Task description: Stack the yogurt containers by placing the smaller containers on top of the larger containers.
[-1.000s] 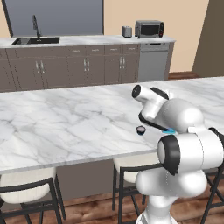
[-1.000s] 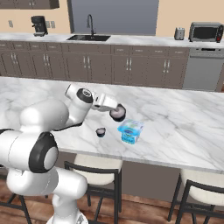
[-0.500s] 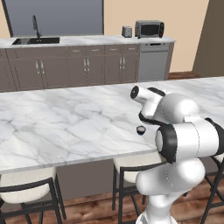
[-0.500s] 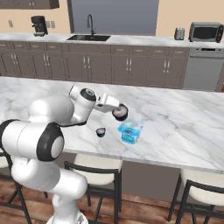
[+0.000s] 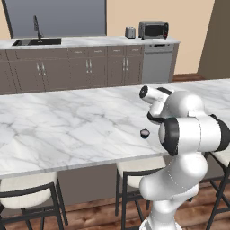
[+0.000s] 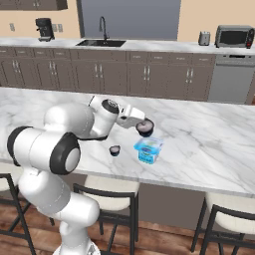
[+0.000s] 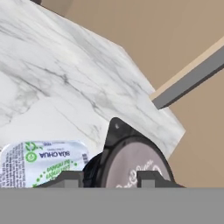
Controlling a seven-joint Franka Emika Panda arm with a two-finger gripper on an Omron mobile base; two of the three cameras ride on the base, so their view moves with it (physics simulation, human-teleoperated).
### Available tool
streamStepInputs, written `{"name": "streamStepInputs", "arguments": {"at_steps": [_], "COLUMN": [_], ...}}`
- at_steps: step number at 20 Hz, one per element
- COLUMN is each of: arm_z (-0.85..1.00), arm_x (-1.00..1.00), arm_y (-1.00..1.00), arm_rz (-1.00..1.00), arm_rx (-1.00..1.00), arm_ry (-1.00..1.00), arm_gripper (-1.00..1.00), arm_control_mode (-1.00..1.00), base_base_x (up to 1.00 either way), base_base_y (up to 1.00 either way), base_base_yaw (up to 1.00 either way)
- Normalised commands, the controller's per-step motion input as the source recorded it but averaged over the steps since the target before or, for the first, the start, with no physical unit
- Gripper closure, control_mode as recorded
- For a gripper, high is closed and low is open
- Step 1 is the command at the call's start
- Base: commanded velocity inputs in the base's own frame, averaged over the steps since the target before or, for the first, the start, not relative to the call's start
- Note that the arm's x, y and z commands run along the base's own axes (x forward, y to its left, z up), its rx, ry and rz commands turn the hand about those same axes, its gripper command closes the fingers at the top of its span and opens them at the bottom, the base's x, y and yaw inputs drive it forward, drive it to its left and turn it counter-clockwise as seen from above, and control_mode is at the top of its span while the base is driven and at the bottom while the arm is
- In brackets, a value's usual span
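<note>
My gripper [image 6: 143, 125] is shut on the wider dark yogurt container [image 6: 145, 128], held just above the marble island counter [image 6: 209, 144]. In the hand view its greyish top [image 7: 131, 168] tilts toward the camera between the finger tips, with the gripper [image 7: 109, 180] around it. The smaller container [image 6: 115, 150] stands by itself on the counter near the front edge, left of and nearer than the held cup. In the left base view it [image 5: 144, 133] sits just left of my arm.
A blue and white lidded tub [image 6: 148, 150] sits on the counter right beside and below the held cup, and shows as a printed lid [image 7: 43, 159] in the hand view. Stools [image 6: 107, 196] stand under the counter's front edge. The far counter holds a sink [image 6: 99, 43] and a microwave [image 6: 233, 36].
The hand with the wider cup has drifted slightly to the right, toward the blue tub. The arm's elbow has swung up and forward. The small cup has not moved.
</note>
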Motion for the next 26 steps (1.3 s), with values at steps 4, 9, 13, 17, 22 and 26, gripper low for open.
{"name": "streamStepInputs", "arguments": {"at_steps": [4, 9, 13, 17, 22, 26], "arm_z": [-0.07, 0.00, -0.09, -0.20, -0.12, -0.08], "arm_x": [0.02, 0.00, 0.00, 0.00, 0.03, 0.11], "arm_y": [-0.03, 0.00, 0.00, 0.00, -0.01, -0.03], "arm_rz": [0.01, 0.00, 0.00, 0.00, 0.00, 0.00], "arm_rx": [0.00, 0.00, 0.00, 0.01, 0.02, 0.03], "arm_ry": [0.02, 0.00, 0.00, 0.00, 0.00, 0.00], "arm_gripper": [1.00, 1.00, 1.00, 1.00, 1.00, 1.00], "arm_control_mode": [-1.00, -1.00, -1.00, -1.00, -1.00, -1.00], "base_base_x": [0.00, 0.00, 0.00, 0.00, 0.00, 0.00], "base_base_y": [0.00, 0.00, 0.00, 0.00, 0.00, 0.00], "base_base_yaw": [0.00, 0.00, 0.00, 0.00, 0.00, 0.00]}}
